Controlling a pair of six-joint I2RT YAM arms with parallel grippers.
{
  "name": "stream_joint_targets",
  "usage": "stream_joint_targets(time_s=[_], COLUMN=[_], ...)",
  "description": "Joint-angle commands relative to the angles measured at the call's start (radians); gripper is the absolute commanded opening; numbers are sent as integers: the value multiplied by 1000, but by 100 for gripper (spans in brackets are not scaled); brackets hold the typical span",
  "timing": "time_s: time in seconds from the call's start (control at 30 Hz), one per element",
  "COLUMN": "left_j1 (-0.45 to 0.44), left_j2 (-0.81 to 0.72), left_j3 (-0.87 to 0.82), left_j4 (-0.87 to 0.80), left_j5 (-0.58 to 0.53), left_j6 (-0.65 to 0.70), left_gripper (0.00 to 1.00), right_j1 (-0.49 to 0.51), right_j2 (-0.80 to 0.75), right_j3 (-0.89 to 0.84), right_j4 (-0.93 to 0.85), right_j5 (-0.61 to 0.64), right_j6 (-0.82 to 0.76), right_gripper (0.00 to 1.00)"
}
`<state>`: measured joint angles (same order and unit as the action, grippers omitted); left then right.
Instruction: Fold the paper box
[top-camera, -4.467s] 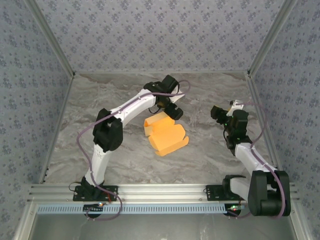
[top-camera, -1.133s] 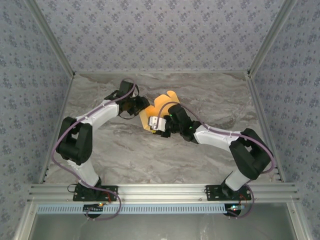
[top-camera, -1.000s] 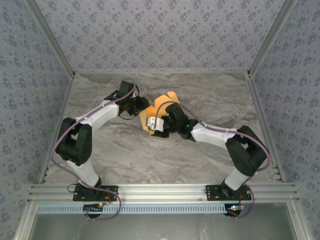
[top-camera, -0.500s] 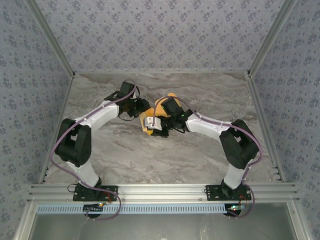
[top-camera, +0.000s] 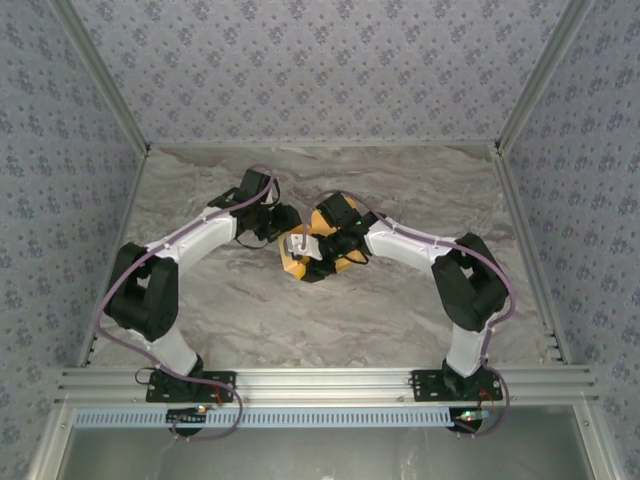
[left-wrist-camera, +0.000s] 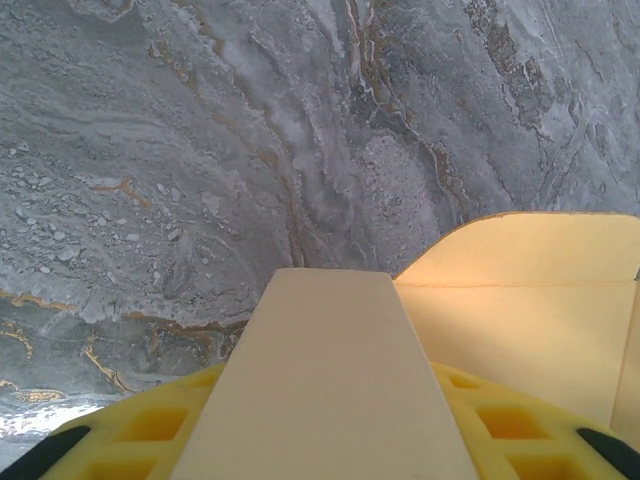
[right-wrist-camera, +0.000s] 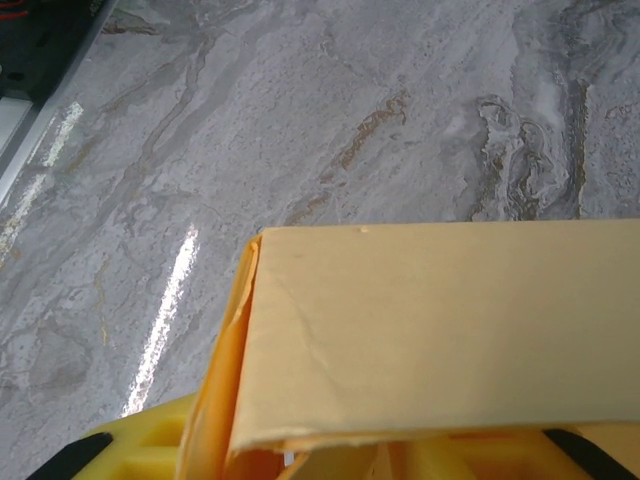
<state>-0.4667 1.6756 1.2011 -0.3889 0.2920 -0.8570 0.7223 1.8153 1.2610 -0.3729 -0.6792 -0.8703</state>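
The orange-yellow paper box (top-camera: 296, 266) sits mid-table between both grippers, which cover most of it. My left gripper (top-camera: 282, 227) reaches it from the far left. In the left wrist view a pale card strip of the paper box (left-wrist-camera: 330, 370) runs out from between the yellow fingers (left-wrist-camera: 110, 450); my left gripper (left-wrist-camera: 330, 440) is shut on it, and a box panel stands to its right. My right gripper (top-camera: 314, 256) lies over the box from the right. In the right wrist view a folded panel of the paper box (right-wrist-camera: 440, 320) hides my right gripper (right-wrist-camera: 400, 455), so its jaws are hard to read.
The grey marble table (top-camera: 400, 300) is bare around the box. Patterned walls close off the back and both sides, with metal rails (top-camera: 300, 382) along the near edge by the arm bases.
My right gripper has swung left and further over the box, covering more of it. The box has shifted slightly toward the far left. My left gripper has closed on the box and moved left.
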Motion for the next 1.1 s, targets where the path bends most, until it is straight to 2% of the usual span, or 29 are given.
stream_joint_targets(time_s=[0.0, 0.17, 0.4, 0.67, 1.07], left_j1=[-12, -10, -4, -2, -2], left_j2=[-33, -32, -30, -39, -42], left_j3=[0, 2, -1, -8, -15], left_j4=[-1, -1, 1, 2, 1], left_j5=[50, 50, 49, 49, 44], left_j6=[-17, -14, -14, -18, -19], left_gripper=[31, 31, 31, 31, 31], right_j1=[-3, -2, 1, 34, 36], right_j2=[-53, -99, -152, -161, -225], right_j3=[-7, -56, -117, -156, -174], right_j4=[-18, 29, 58, 107, 112], right_j5=[77, 106, 119, 200, 213], right_j6=[18, 75, 112, 129, 151], right_gripper=[37, 38, 46, 37, 40])
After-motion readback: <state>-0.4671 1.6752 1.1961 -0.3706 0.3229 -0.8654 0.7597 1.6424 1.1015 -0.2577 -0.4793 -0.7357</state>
